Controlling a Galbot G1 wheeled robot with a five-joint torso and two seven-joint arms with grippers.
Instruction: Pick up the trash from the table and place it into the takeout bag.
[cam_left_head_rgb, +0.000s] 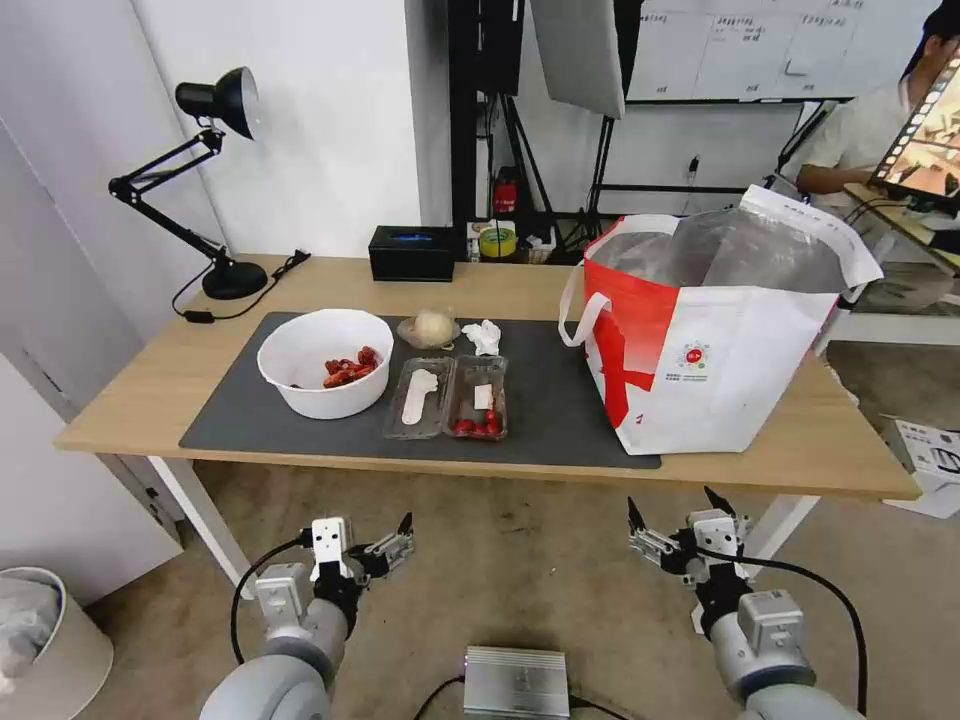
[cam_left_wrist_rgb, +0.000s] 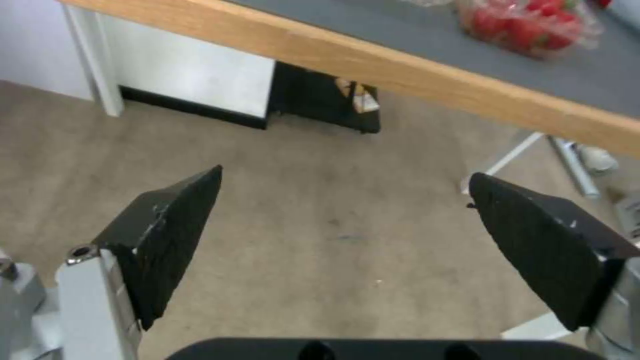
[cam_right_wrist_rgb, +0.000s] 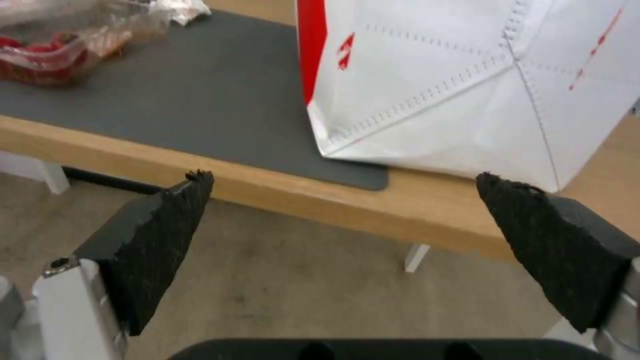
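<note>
Your left end effector (cam_left_head_rgb: 385, 540) and right end effector (cam_left_head_rgb: 675, 520) hang in front of the bench (cam_left_head_rgb: 500, 285), both spread wide, empty | bowl (cam_left_head_rgb: 325, 362), box (cam_left_head_rgb: 448, 398), tissue (cam_left_head_rgb: 483, 336), ball (cam_left_head_rgb: 432, 326) on mat (cam_left_head_rgb: 545, 400); bag (cam_left_head_rgb: 705, 340) at right

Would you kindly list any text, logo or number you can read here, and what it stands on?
Nothing reads clearly.
Large red-and-white takeout bag: small round red logo with print beneath, too small to read.
Whiteboard behind: faint writing, illegible.
Black rectangular box: a blue mark, unreadable.
</note>
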